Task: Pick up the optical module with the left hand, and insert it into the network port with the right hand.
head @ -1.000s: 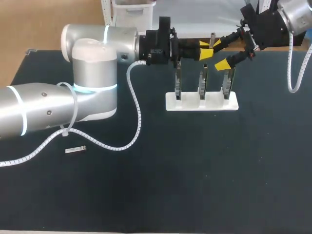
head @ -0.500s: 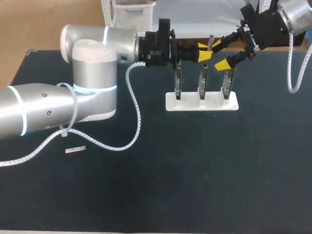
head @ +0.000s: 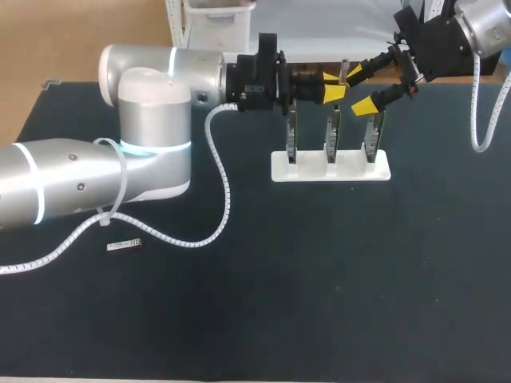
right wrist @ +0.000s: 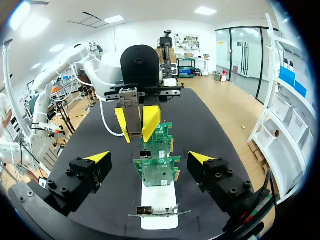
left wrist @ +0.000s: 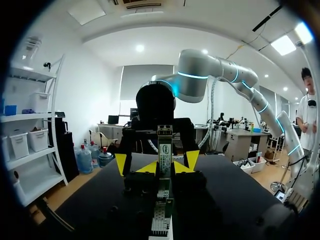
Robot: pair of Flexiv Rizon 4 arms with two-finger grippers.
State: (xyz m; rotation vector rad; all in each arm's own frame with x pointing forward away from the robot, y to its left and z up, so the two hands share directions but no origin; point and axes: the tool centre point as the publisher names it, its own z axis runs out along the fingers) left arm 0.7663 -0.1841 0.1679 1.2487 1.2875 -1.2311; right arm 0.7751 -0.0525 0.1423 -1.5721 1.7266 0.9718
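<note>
Holding module upright in clenched L gripper, just ahead of wide-open R gripper, prob. for handover pre-insertion.

I count three circuit boards, all in one white stand. There are two small metal modules, my two arms, and one dark table.

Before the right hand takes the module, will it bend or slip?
Probably stiff: the module stands straight in the left hand. Its smooth, metal-looking sides may slip. Slim, so likely light.
</note>
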